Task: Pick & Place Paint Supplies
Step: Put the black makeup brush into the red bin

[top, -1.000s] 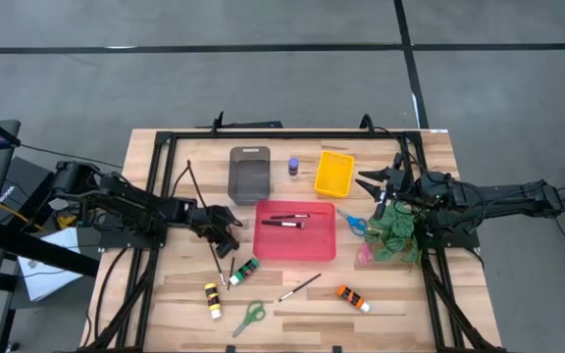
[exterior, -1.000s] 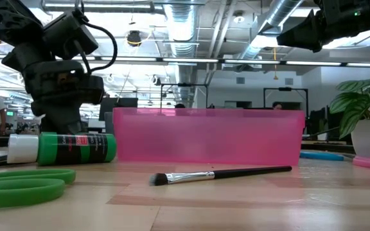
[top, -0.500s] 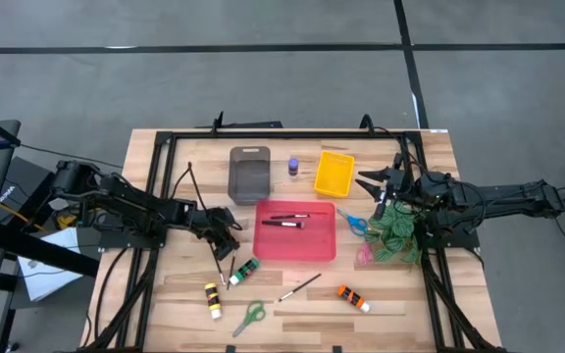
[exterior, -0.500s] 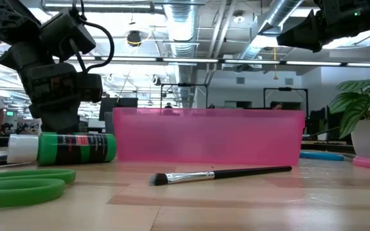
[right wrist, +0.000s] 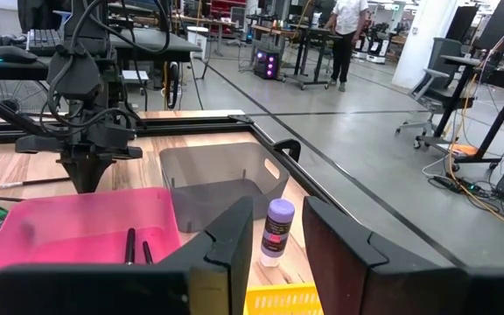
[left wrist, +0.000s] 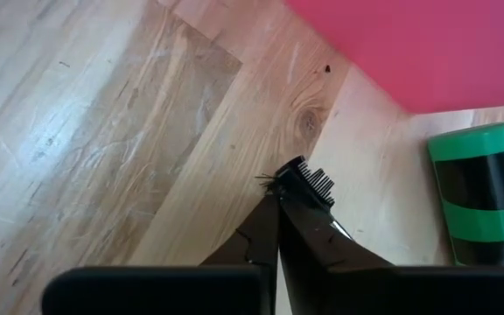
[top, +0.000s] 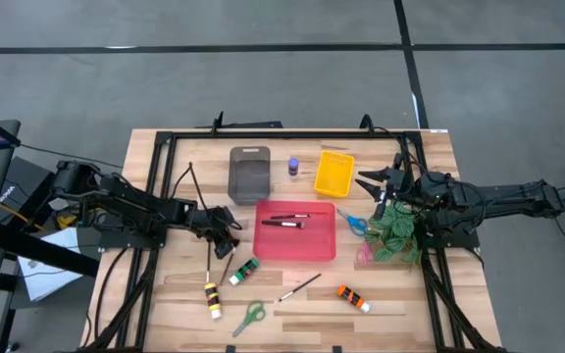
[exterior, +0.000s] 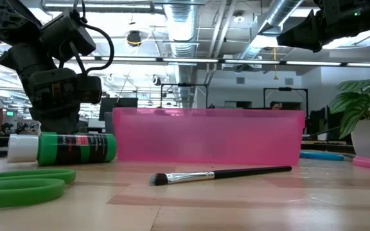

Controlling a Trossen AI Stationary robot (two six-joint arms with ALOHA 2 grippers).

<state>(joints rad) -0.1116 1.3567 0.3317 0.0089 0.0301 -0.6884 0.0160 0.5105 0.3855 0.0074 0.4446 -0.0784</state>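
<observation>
My left gripper (top: 226,242) (left wrist: 280,188) stands just left of the red tray (top: 263,251), slanting down at the table and shut on a thin dark paintbrush (left wrist: 309,179). Next to it lies a green tube (top: 244,272) (left wrist: 484,206). Nearer the front edge lie a yellow tube (top: 212,300), green scissors (top: 249,317), another brush (top: 299,287) (exterior: 220,174) and an orange tube (top: 353,298). My right gripper (top: 371,186) (right wrist: 276,210) waits open at the right, raised above the table, with nothing between its fingers. My left gripper pinches the paintbrush near its bristle end (left wrist: 315,182) between its two fingers. The black bristles stick out past the fingertips. The fingers slant down from the table's left. Its handle (top: 210,273) runs from the gripper toward the near edge, low over the wood.
The red tray holds two brushes (top: 284,221). Behind it stand a grey tray (top: 249,174), a purple bottle (top: 293,167) (right wrist: 278,229) and a yellow tray (top: 333,173). Blue scissors (top: 354,224) and a leafy plant (top: 397,233) are at the right.
My left gripper has shut on the paintbrush without shifting its place, rolling slightly. The brush's handle has swung toward the yellow tube, while its bristle end stayed at the fingertips.
</observation>
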